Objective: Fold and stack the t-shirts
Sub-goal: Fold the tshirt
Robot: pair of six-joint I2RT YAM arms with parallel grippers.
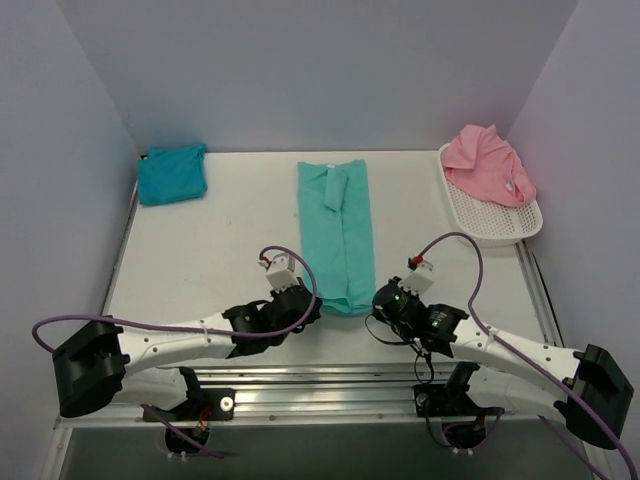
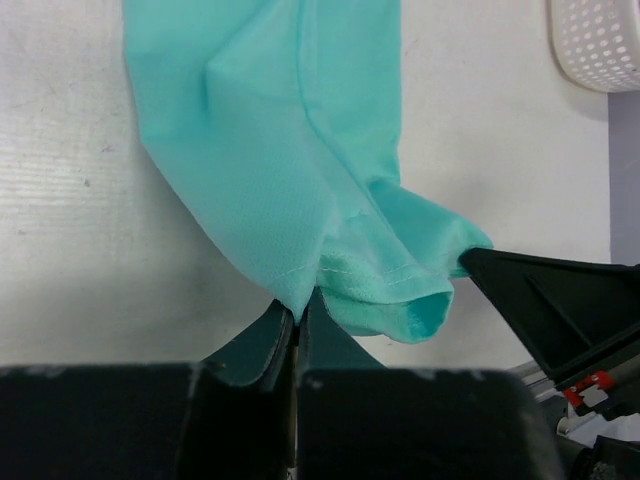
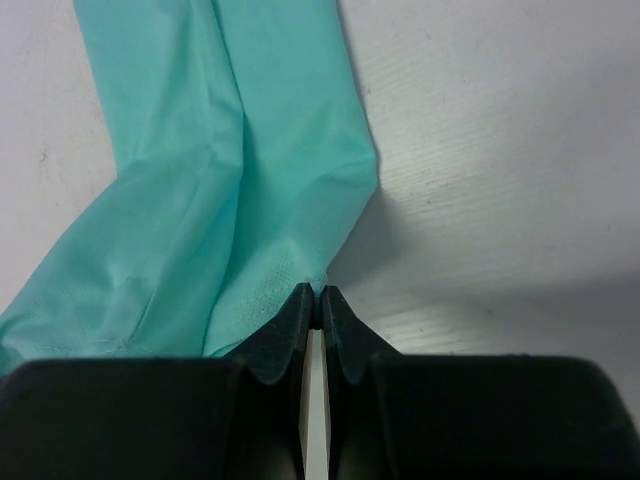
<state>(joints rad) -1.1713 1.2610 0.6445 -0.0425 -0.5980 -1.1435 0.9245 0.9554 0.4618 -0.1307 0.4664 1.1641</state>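
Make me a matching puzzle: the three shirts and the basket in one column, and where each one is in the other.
Things:
1. sea-green t-shirt
2. turquoise-blue t-shirt
3. pink t-shirt
4. white basket

Places:
A. far left corner of the table
B. lying in the basket
C. centre, near end pinched by the left gripper and right gripper
D. far right edge of the table

Pairs: 1-C, 2-A, 3-B, 4-D

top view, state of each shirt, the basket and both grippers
green shirt, folded to a long strip, flat
blue shirt, folded, far left corner
basket, upright
pink shirt, crumpled in basket
left gripper, shut on green shirt hem
right gripper, shut on green shirt hem
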